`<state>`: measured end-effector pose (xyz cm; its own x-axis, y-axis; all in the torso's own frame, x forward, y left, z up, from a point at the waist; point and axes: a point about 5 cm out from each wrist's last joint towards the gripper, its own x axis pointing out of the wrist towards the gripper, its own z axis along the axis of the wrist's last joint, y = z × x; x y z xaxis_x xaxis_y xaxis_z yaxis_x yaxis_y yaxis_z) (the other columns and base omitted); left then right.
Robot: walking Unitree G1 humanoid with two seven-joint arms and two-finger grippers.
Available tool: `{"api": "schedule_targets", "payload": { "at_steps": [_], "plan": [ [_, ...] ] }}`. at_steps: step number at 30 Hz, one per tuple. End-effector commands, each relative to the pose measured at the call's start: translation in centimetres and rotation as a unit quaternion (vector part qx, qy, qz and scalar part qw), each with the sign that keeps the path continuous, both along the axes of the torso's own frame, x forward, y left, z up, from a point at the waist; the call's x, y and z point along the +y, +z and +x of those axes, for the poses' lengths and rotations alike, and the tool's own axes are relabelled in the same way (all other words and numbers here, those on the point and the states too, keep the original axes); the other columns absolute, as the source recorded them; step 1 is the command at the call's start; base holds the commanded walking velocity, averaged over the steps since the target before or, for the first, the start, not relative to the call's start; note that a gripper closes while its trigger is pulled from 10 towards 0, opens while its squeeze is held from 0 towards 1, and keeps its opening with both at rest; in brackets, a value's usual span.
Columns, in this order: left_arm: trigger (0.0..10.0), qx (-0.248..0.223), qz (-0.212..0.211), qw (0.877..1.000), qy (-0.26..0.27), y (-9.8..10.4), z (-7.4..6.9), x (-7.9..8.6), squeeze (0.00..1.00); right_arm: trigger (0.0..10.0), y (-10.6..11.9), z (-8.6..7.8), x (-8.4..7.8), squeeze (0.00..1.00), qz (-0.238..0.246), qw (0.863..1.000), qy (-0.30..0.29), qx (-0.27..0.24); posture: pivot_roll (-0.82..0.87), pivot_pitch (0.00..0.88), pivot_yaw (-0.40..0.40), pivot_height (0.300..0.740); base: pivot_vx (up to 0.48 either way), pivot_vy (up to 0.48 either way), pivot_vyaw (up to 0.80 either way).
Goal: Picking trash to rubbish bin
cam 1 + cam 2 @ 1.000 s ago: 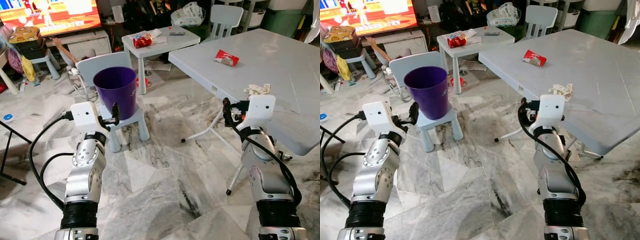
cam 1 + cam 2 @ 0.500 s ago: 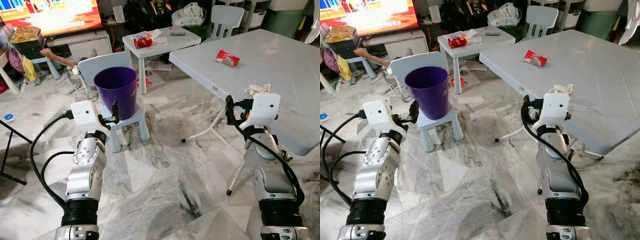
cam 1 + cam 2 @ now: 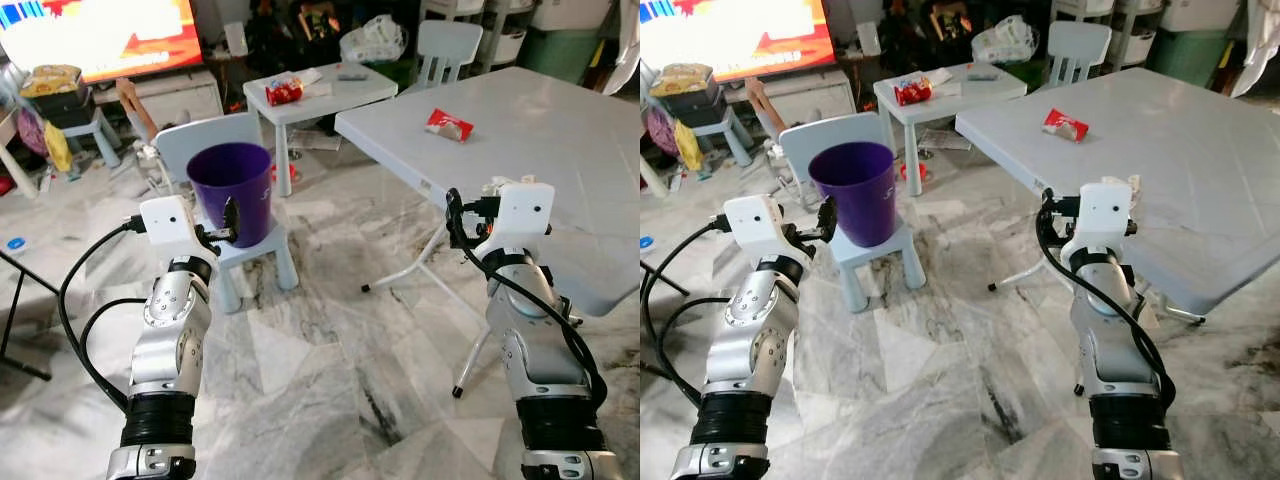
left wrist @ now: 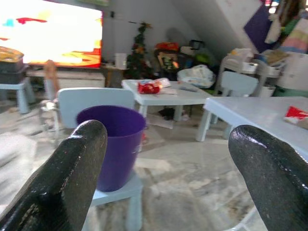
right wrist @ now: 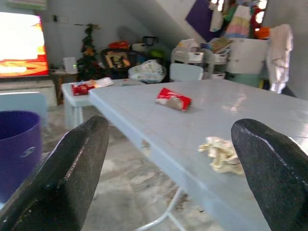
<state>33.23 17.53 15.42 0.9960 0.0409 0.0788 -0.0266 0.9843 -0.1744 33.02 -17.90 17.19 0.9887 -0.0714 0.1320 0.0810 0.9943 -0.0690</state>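
Observation:
A purple bin [image 3: 232, 190] stands on a small pale blue chair [image 3: 262, 250] ahead on my left. My left gripper [image 4: 168, 137] is raised just short of it, open and empty. On the large grey table [image 3: 570, 140] to my right lie a red wrapper [image 3: 449, 124] far in and a crumpled piece of paper [image 5: 222, 154] near the front edge. My right gripper [image 5: 171, 130] hovers at that edge, beside the paper, open with nothing between its fingers.
A low white table [image 3: 325, 90] behind the bin carries a red packet [image 3: 283, 92]. A lit TV [image 3: 90, 35] and a person's arm [image 3: 130, 100] are at the back left. The grey table's legs [image 3: 420, 265] reach onto the marble floor.
The whole view has shifted slightly, so the camera moved. Both arms keep the same raised pose. The person's arm by the TV has swung upward.

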Motion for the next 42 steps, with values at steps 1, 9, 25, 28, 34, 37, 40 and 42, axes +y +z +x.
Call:
{"api": "schedule_targets", "payload": {
  "at_steps": [1, 9, 25, 28, 34, 37, 40, 42],
  "plan": [
    [10.0, -0.004, 0.002, 1.000, -0.005, 0.26, 0.25, -0.11, 0.00, 10.0, 0.90, 0.12, 0.12, 0.00, -0.006, 1.000, 0.005, -0.017, -0.02, 0.000, 0.033, 0.740, 0.394, 0.000, 0.00],
    [10.0, -0.002, 0.001, 1.000, -0.006, 0.17, 0.23, -0.20, 0.00, 10.0, 1.00, 0.14, 0.14, 0.00, -0.010, 1.000, 0.006, -0.020, -0.02, 0.000, 0.032, 0.740, 0.396, 0.000, 0.00],
    [10.0, 0.005, 0.000, 1.000, -0.008, -0.11, 0.22, -0.29, 0.00, 10.0, 0.91, 0.23, -0.10, 0.00, -0.010, 1.000, -0.004, -0.014, -0.03, 0.000, 0.031, 0.740, 0.394, 0.000, -0.19],
    [10.0, 0.005, 0.000, 1.000, -0.008, -0.12, 0.20, -0.30, 0.00, 10.0, 0.89, 0.21, -0.10, 0.00, -0.009, 1.000, -0.004, -0.014, -0.03, 0.000, 0.031, 0.740, 0.393, 0.000, -0.30],
    [10.0, 0.007, 0.000, 1.000, -0.008, -0.22, 0.19, -0.35, 0.00, 10.0, 0.86, 0.28, -0.13, 0.00, -0.011, 1.000, -0.005, -0.011, -0.03, 0.000, 0.030, 0.740, 0.389, 0.000, -0.26],
    [10.0, 0.008, 0.000, 1.000, -0.007, -0.24, 0.19, -0.33, 0.00, 10.0, 0.85, 0.29, -0.14, 0.00, -0.010, 1.000, -0.006, -0.010, -0.03, 0.000, 0.029, 0.740, 0.373, 0.000, -0.79],
    [10.0, 0.009, 0.000, 1.000, -0.006, -0.25, 0.19, -0.34, 0.00, 10.0, 0.96, 0.27, -0.18, 0.00, -0.010, 1.000, -0.006, -0.015, -0.03, 0.000, 0.029, 0.740, 0.341, 0.000, -0.18],
    [10.0, 0.010, 0.000, 1.000, -0.006, -0.29, 0.21, -0.36, 0.00, 10.0, 0.98, 0.28, -0.18, 0.00, -0.012, 1.000, -0.005, -0.015, -0.03, 0.000, 0.028, 0.740, 0.341, 0.000, 0.00]
  ]
}}
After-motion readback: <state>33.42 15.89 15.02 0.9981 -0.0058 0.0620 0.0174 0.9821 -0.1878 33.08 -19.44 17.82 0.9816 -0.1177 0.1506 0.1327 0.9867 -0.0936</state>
